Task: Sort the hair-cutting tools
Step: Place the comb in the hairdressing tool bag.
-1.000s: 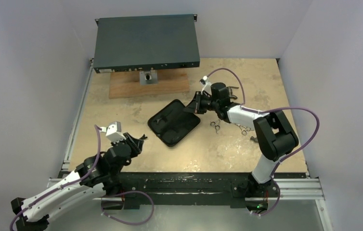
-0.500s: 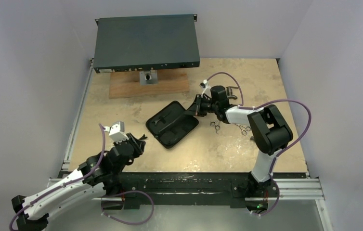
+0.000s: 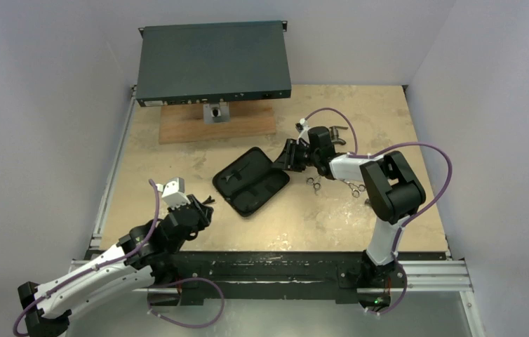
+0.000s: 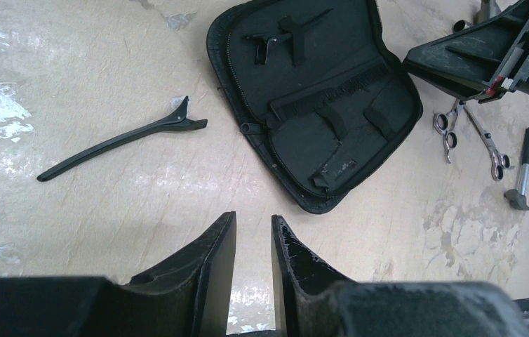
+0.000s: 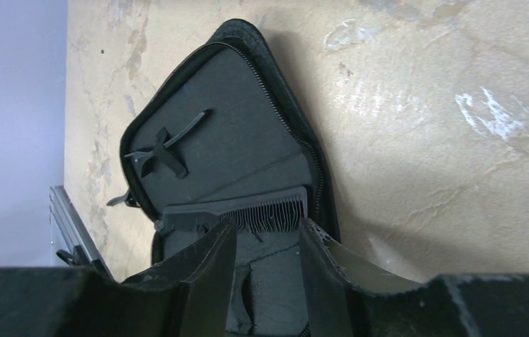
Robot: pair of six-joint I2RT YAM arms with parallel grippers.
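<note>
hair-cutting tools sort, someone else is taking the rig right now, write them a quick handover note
Left tool: open, empty, over bare table on the near side of the case.
Right tool: open, empty, over the case, right by the comb.
Done: the comb lies inside the open case.
To do: the black clip is on the table left of the case; the silver scissors are on the table right of it, under the right arm.
The hammer beside the scissors is not part of the job.
</note>
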